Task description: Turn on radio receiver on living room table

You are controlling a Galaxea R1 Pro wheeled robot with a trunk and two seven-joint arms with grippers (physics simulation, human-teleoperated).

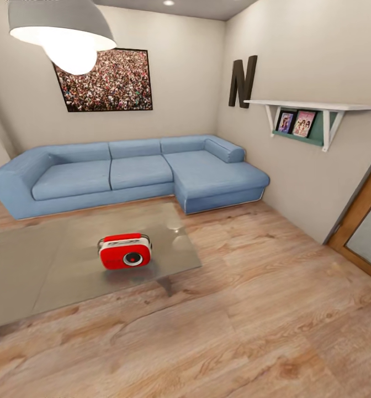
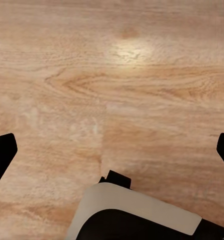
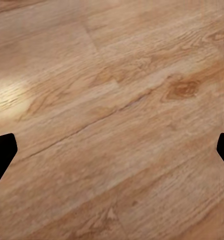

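The red radio receiver (image 1: 125, 251) with white sides and a round dial stands upright on the glossy grey-brown table (image 1: 53, 265), near its right front corner. In the left wrist view my left gripper (image 2: 112, 155) hangs over bare wood floor, its dark fingertips (image 2: 2, 152) far apart with nothing between them. My right gripper (image 3: 112, 155) is likewise open above the plank floor, fingertips (image 3: 2, 150) at the frame's sides. Both grippers are well away from the radio.
A blue L-shaped sofa (image 1: 130, 174) runs behind the table under a crowd photo (image 1: 105, 82). A grey pendant lamp (image 1: 61, 27) hangs at upper left. A wall shelf (image 1: 312, 113) and a doorway (image 1: 365, 226) are at right. A white and black robot part (image 2: 137, 215) shows below the left gripper.
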